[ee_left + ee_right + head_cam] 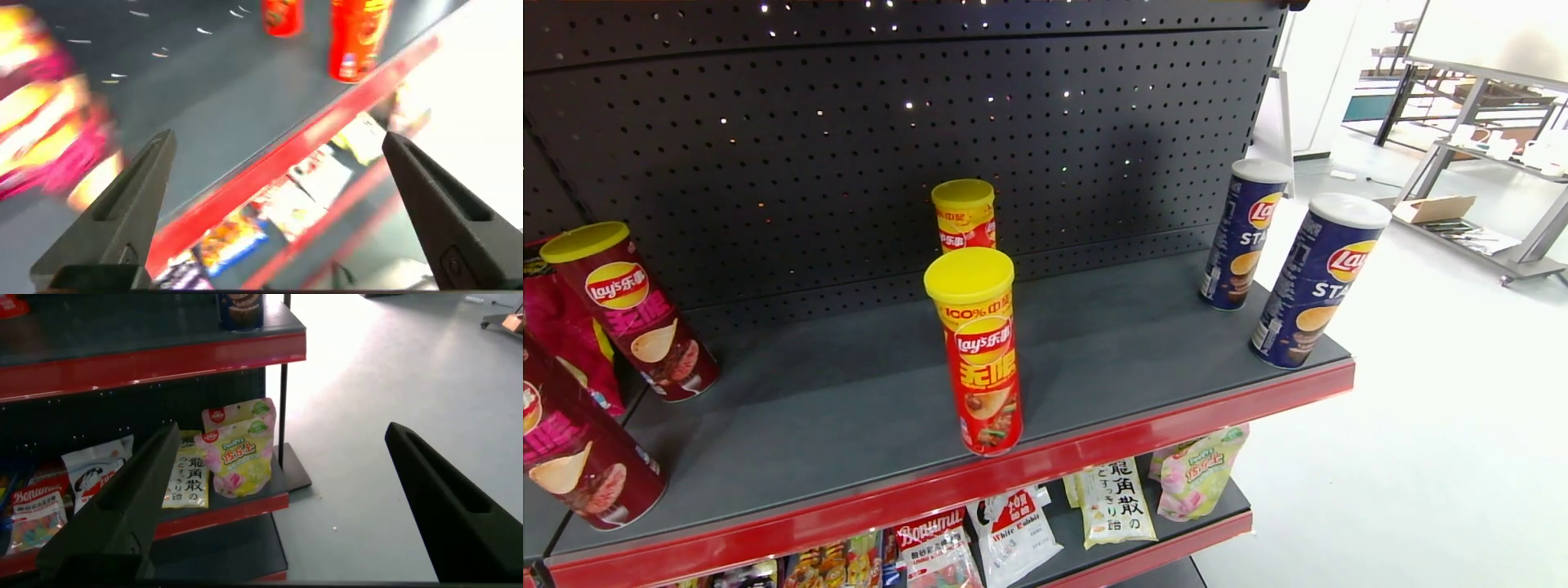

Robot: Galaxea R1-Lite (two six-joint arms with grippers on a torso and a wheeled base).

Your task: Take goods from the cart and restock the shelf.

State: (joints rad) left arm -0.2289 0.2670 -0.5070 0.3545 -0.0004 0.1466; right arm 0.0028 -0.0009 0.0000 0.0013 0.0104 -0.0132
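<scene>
The grey shelf deck (849,392) with a red front edge carries several chip cans. Two red cans with yellow lids stand mid-shelf, one at the front (980,351) and one behind it (965,214). Two blue cans (1319,282) (1243,234) stand at the right end, two maroon cans (637,314) (572,457) at the left. My left gripper (278,220) is open and empty above the shelf's front edge (302,143), with a maroon can (49,131) and a red can (357,37) beyond it. My right gripper (282,510) is open and empty, low beside the shelf's right end, below a blue can (240,309).
A black pegboard wall (849,122) backs the shelf. Snack bags (1111,502) fill the lower shelf, among them a pink-green bag (239,453). Open floor (1421,408) lies to the right, with a metal rack (1478,163) farther back.
</scene>
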